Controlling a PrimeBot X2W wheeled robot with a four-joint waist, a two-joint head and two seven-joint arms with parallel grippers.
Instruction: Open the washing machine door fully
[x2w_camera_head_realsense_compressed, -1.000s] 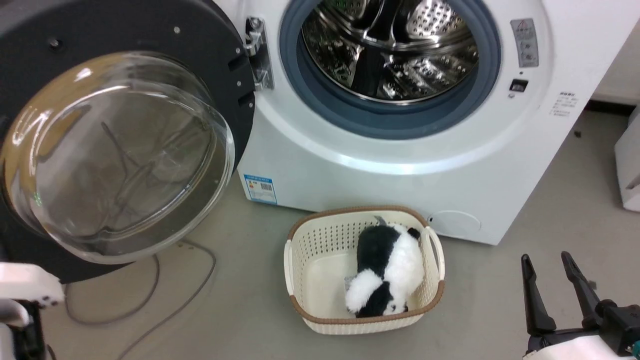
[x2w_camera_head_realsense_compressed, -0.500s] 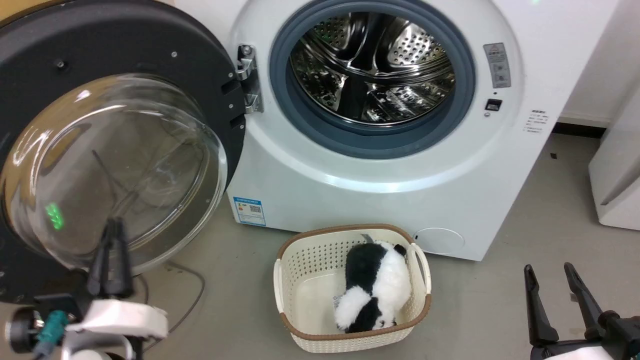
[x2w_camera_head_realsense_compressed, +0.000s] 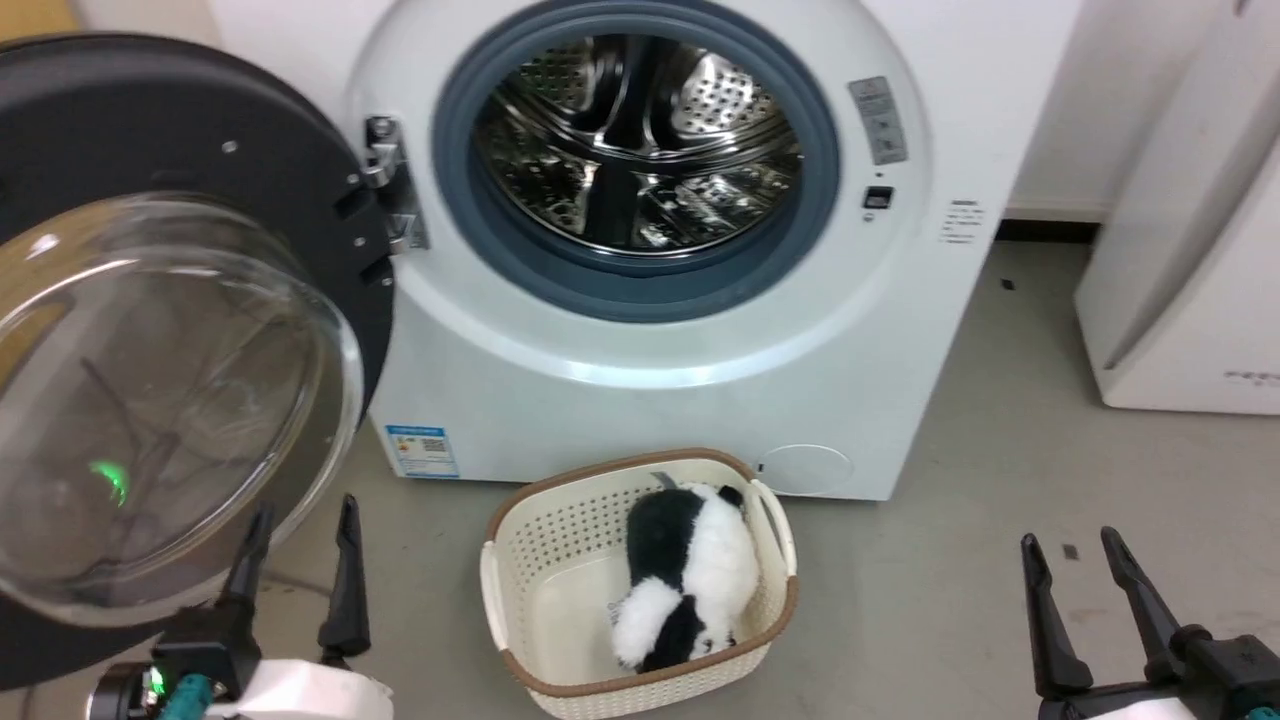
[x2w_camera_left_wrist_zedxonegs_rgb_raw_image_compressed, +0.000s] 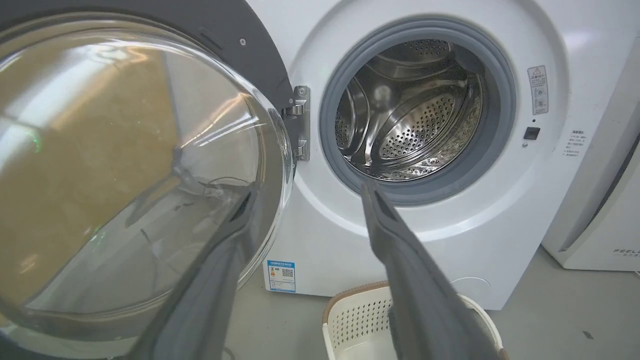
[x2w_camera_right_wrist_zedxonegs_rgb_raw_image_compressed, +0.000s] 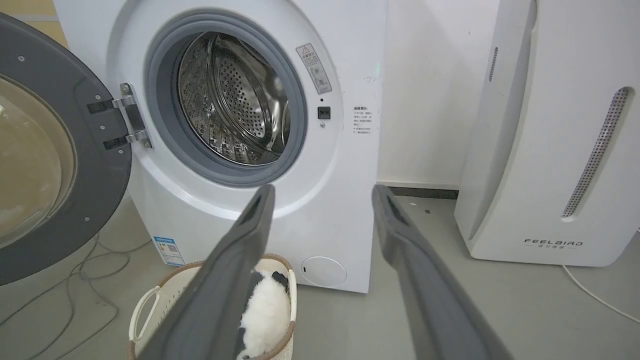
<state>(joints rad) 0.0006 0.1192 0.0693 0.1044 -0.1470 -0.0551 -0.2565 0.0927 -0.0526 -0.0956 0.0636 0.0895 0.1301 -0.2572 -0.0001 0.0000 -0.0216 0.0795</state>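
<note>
1. The washing machine door (x2w_camera_head_realsense_compressed: 150, 330) stands swung wide on its metal hinge (x2w_camera_head_realsense_compressed: 390, 190). It hangs at the left of the washing machine (x2w_camera_head_realsense_compressed: 650, 390), with its dark inner rim and bulging glass bowl (x2w_camera_head_realsense_compressed: 160, 420) facing the robot.
2. The machine's mouth is on show: a grey gasket (x2w_camera_head_realsense_compressed: 640, 290) rings the shiny perforated drum (x2w_camera_head_realsense_compressed: 630, 150).
3. The left gripper (x2w_camera_head_realsense_compressed: 305, 508) sits at the lower left of the head view. Its two fingers are spread apart and hold nothing, and they point up toward the door's bottom edge.
4. Door against gripper: the glass bowl lies just above and to the left of it. The outer finger's tip overlaps the bowl's lower rim, while the inner finger stands over bare floor (x2w_camera_head_realsense_compressed: 950, 560) just beside that rim. Whether anything touches, I cannot tell.
5. Along the left wrist view, one finger crosses the glass bowl and the other crosses the machine's white front under the drum opening. The hinge sits higher up between them.
6. The right gripper (x2w_camera_head_realsense_compressed: 1067, 540) is at the lower right, fingers parted and empty. It hangs over the floor, well apart from the door.
7. Between the two grippers, just in front of the machine, sits a cream basket (x2w_camera_head_realsense_compressed: 545, 535) with a brown rim. A black-and-white plush toy (x2w_camera_head_realsense_compressed: 690, 575) lies inside it.
8. A blue label (x2w_camera_head_realsense_compressed: 422, 450) marks the machine's lower left corner, near the door's lower edge.
9. To the machine's right stands a white FEELBIRD appliance (x2w_camera_right_wrist_zedxonegs_rgb_raw_image_compressed: 550, 150).
</note>
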